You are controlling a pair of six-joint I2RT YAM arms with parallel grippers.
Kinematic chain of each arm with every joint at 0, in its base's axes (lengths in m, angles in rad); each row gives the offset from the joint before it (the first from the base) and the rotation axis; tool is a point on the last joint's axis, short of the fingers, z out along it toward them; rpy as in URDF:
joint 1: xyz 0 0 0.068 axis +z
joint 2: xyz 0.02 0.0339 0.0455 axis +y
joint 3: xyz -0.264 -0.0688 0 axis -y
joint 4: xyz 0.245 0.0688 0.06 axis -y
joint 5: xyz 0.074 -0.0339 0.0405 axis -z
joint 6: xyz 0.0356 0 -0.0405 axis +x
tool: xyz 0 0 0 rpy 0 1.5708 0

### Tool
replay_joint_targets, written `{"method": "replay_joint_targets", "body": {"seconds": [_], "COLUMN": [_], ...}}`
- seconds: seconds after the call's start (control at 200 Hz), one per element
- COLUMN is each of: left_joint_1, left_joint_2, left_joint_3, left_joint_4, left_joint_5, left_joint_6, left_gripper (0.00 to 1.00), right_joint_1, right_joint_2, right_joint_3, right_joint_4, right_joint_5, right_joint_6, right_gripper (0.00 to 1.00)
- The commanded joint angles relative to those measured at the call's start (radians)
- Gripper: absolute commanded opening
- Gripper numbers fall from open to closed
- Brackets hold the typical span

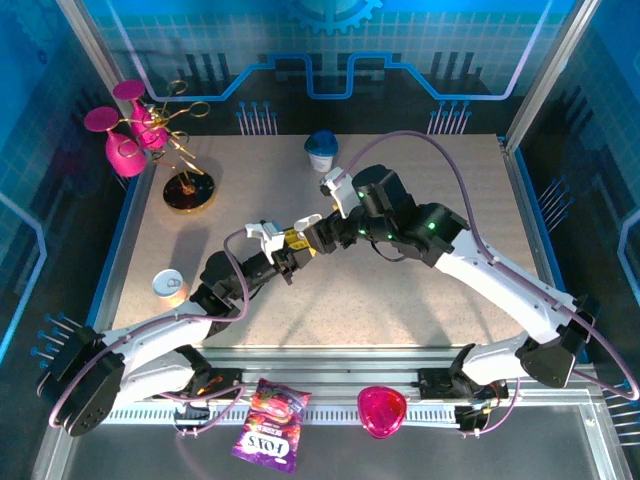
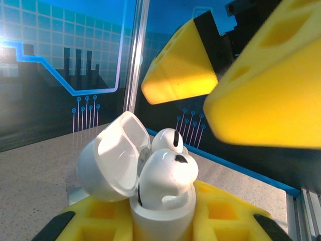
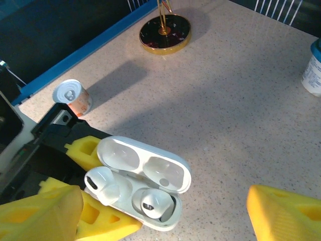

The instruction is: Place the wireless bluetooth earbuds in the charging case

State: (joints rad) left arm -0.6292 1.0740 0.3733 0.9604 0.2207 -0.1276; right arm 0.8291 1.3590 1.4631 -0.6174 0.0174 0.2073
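Speckled beige surface (image 1: 450,200) lies beneath a glossy white open-lidded charging case (image 3: 150,168), clamped in the left tool (image 1: 288,258). Two small white plastic earbuds (image 3: 103,185) sit inside it, one sunk deep, one standing proud. Just above them the right tool (image 2: 181,103) gapes wide, touching nothing.

On the tabletop (image 1: 260,180): gold stand (image 1: 189,190) at ten o'clock, cup (image 1: 322,152) at twelve, can (image 1: 169,285) at nine; bag (image 1: 269,425) off the table at six.

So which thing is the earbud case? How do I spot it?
Look at the middle of the table. The left gripper holds a small white charging case there. Unlike the can nearby, its lid is flipped open, with two earbuds inside.
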Motion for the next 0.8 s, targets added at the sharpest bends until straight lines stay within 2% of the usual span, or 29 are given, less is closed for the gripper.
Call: {"method": "replay_joint_targets", "body": {"seconds": [0.0, 0.075, 0.265, 0.38, 0.465, 0.63, 0.79], "left_joint_1": [0.005, 0.004, 0.004, 0.005, 0.006, 0.004, 0.004], "left_joint_2": [-0.001, 0.003, 0.002, 0.007, 0.015, 0.034, 0.036], "left_joint_3": [0.003, -0.012, -0.016, -0.003, -0.005, -0.022, -0.045], "left_joint_4": [0.072, 0.087, 0.082, 0.048, 0.062, 0.123, 0.17], "left_joint_5": [0.058, 0.095, 0.128, 0.081, 0.091, 0.172, 0.205], "left_joint_6": [0.067, 0.124, 0.164, 0.135, 0.138, 0.191, 0.238], "left_gripper": [0.16, 0.16, 0.16, 0.16, 0.16, 0.16, 0.16], "right_joint_1": [-0.029, -0.049, -0.076, -0.071, -0.073, -0.095, -0.126], "right_joint_2": [-0.015, 0.009, 0.089, 0.069, 0.047, 0.08, 0.114], "right_joint_3": [0.005, 0.035, 0.121, 0.09, 0.062, 0.099, 0.136], "right_joint_4": [0.032, 0.005, -0.125, -0.073, -0.038, -0.141, -0.225], "right_joint_5": [-0.057, -0.07, -0.081, -0.16, -0.201, -0.123, -0.09], "right_joint_6": [0.059, 0.103, 0.128, 0.103, 0.117, 0.17, 0.203], "right_gripper": [0.85, 0.83, 0.81, 0.83, 0.86, 0.84, 0.8]}}
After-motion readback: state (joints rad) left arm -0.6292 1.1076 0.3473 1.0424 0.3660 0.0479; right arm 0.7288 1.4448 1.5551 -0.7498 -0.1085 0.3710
